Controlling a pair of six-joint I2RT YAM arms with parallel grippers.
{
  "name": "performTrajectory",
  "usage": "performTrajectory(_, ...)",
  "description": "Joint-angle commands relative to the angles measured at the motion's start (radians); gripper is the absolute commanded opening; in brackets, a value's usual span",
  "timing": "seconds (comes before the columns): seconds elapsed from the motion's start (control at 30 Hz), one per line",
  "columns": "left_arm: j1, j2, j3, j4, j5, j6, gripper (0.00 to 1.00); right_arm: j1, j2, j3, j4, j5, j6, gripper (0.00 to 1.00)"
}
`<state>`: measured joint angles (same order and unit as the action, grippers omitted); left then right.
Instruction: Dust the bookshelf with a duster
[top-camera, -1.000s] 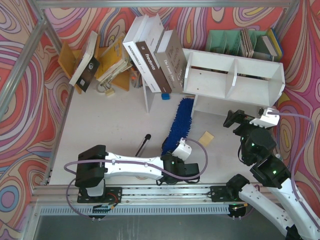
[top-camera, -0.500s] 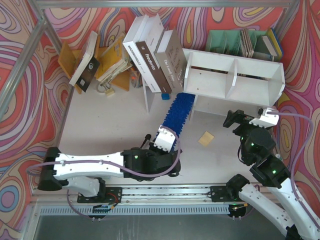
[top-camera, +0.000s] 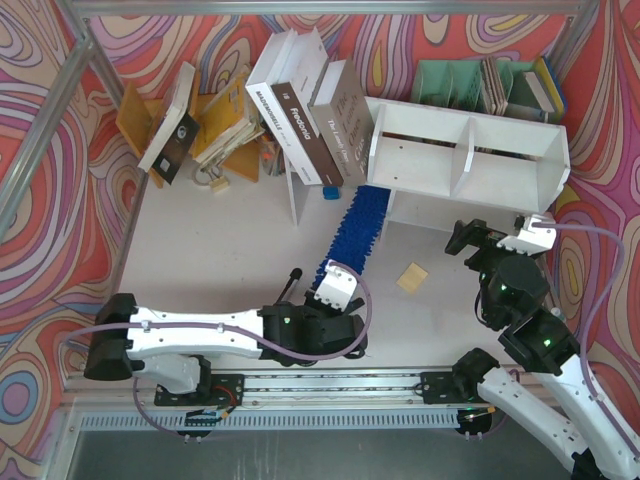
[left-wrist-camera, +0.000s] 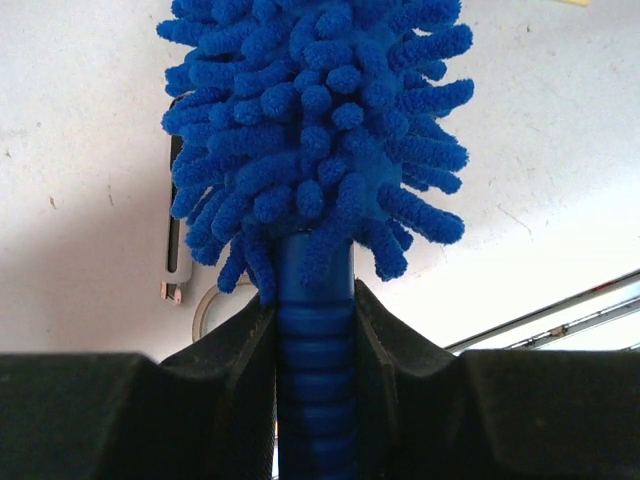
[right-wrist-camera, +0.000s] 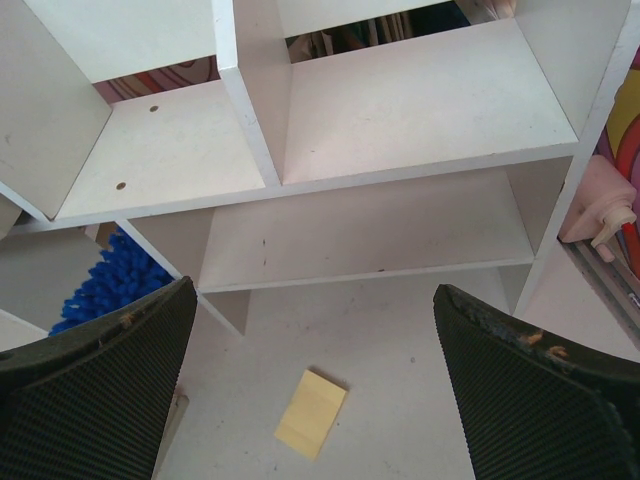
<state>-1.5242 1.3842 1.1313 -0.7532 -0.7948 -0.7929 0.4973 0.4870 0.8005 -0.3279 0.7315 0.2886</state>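
Observation:
The white two-tier bookshelf (top-camera: 470, 150) stands at the back right; its open tiers fill the right wrist view (right-wrist-camera: 400, 100). The blue fluffy duster (top-camera: 355, 235) runs from my left gripper (top-camera: 331, 282) towards the shelf's lower left corner, its tip next to the left end panel. In the left wrist view my left gripper (left-wrist-camera: 315, 300) is shut on the ribbed blue handle (left-wrist-camera: 315, 360), with the shaggy head (left-wrist-camera: 315, 130) ahead. My right gripper (top-camera: 470, 240) is open and empty in front of the shelf (right-wrist-camera: 312, 300). The duster (right-wrist-camera: 105, 285) shows at its left.
A yellow pad (top-camera: 411, 277) lies on the table before the shelf (right-wrist-camera: 311, 413). A black-and-silver tool (top-camera: 288, 288) lies left of the duster. Leaning books (top-camera: 300, 110) and a thin white panel (top-camera: 297, 200) stand behind. A green organiser (top-camera: 455, 85) is behind the shelf.
My left arm has swung round and taken the duster up straight towards the shelf's left end. In the last half second it drew back slightly. The right arm has not moved.

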Motion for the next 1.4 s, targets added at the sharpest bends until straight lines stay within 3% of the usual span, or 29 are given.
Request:
performTrajectory(0.0, -0.007, 0.009, 0.03, 0.032, -0.045, 0.004, 0.0, -0.002, 0.0, -0.005, 0.001, 0.003, -0.002, 0.89)
performTrajectory(0.63, -0.007, -0.049, 0.071, 0.141, -0.174, 0.156, 0.0, -0.002, -0.017, -0.009, 0.001, 0.011, -0.002, 0.9)
performTrajectory(1.0, -0.007, -0.053, 0.047, 0.101, -0.234, 0.063, 0.0, -0.002, -0.011, -0.007, 0.0, 0.008, 0.001, 0.9)
performTrajectory(1.37, -0.005, -0.133, 0.011, -0.141, -0.368, -0.101, 0.0, -0.001, -0.009, -0.007, 0.0, 0.009, 0.002, 0.89)
